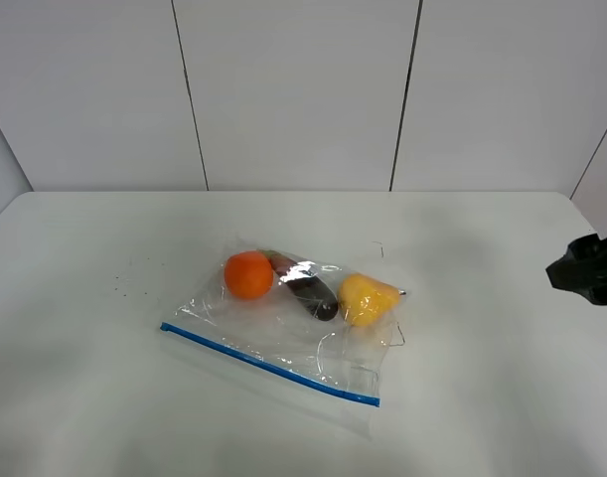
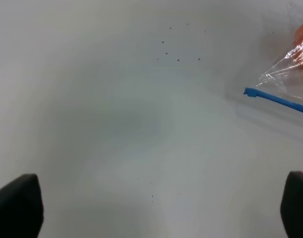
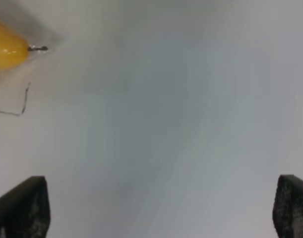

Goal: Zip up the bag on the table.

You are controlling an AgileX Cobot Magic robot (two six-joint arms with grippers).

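Note:
The clear bag (image 1: 283,333) lies flat in the middle of the white table (image 1: 75,388). Its blue zipper strip (image 1: 268,364) runs along the near edge. Inside are an orange fruit (image 1: 248,274), a dark purple piece (image 1: 315,293) and a yellow piece (image 1: 368,298). My left gripper (image 2: 156,210) is open and empty above bare table, to the left of the bag; the strip's end (image 2: 275,98) shows in its view. My right gripper (image 3: 156,210) is open and empty, far right of the bag (image 1: 589,268). The yellow piece (image 3: 6,49) shows in the right wrist view.
A few tiny dark specks (image 1: 129,280) mark the table left of the bag. White wall panels (image 1: 293,89) stand behind the table's far edge.

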